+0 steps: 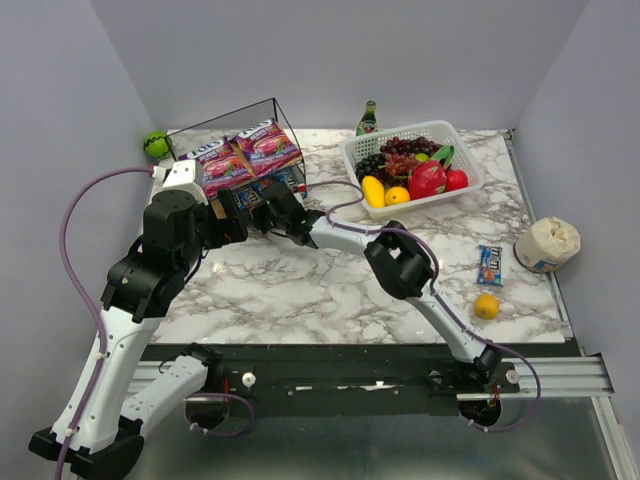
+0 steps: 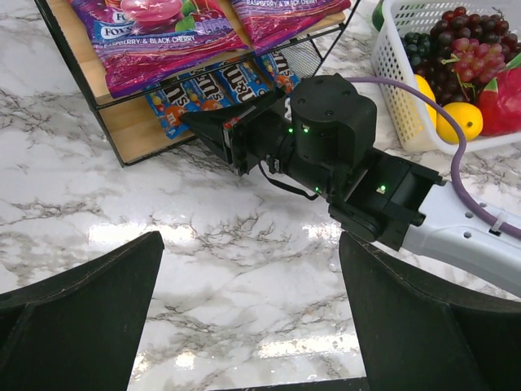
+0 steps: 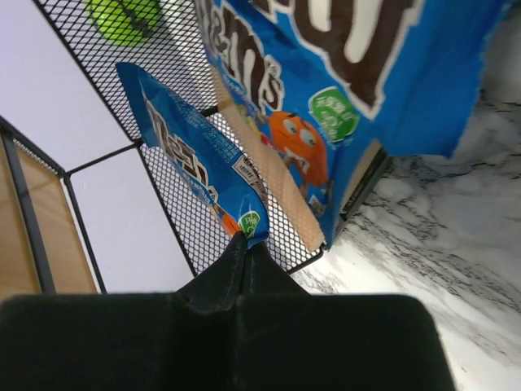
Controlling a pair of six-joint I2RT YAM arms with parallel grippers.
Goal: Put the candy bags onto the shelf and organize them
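The black wire shelf (image 1: 283, 118) stands at the back left. Two purple candy bags (image 1: 222, 165) (image 1: 268, 146) lie on its top board, also in the left wrist view (image 2: 146, 41). Several blue packets (image 2: 213, 85) sit on its lower board (image 2: 130, 134). My right gripper (image 1: 262, 207) reaches into the lower tier and is shut on the corner of a blue packet (image 3: 195, 163), with another packet (image 3: 342, 81) beside it. My left gripper (image 2: 252, 326) is open and empty over bare marble just in front of the shelf (image 1: 230, 217). One more blue packet (image 1: 490, 265) lies on the table at the right.
A white lattice basket (image 1: 460, 150) of fruit stands at the back centre, with a green bottle (image 1: 368, 118) behind it. A small orange (image 1: 486, 305) and a paper-wrapped tub (image 1: 547, 243) sit at the right. A green ball (image 1: 155, 143) lies left of the shelf.
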